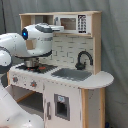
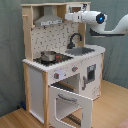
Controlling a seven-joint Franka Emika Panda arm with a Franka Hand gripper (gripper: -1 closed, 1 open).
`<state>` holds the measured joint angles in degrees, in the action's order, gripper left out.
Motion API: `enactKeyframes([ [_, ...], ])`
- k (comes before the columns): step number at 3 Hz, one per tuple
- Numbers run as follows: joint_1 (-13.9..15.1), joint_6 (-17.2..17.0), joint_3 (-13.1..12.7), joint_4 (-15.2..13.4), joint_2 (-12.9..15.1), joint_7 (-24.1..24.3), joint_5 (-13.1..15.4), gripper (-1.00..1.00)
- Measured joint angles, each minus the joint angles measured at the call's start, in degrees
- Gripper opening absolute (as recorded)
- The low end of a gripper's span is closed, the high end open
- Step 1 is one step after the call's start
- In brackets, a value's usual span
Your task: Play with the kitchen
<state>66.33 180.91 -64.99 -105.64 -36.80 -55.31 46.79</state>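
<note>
Grey curtain backdrop, white-and-wood kitchen [image 2: 60, 75], round metal pot [image 2: 48, 56]

The kitchen [image 2: 55, 75] has matt white painted panels edged in pale, smooth wood, seen in both exterior views. Its faucet [image 1: 84, 58] is glossy black, apparently plastic, and the sink [image 1: 71, 74] is matt grey. A shiny metal pot [image 2: 48, 55] sits on the hob. The robot arm [image 1: 30, 41] wears smooth, glossy white plastic shells. The floor [image 2: 112, 107] is light wood.
</note>
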Motion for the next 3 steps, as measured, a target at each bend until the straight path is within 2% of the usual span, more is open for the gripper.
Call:
enactKeyframes([
  [1, 0.21, 0.0, -0.08, 0.05, 0.0, 0.01, 0.0, 1.0],
  [2, 0.24, 0.0, -0.11, 0.05, 0.0, 0.01, 0.0, -1.0],
  [3, -4.01, 1.19, 3.23, -1.97, -0.08, -2.37, 0.18, -1.0],
])
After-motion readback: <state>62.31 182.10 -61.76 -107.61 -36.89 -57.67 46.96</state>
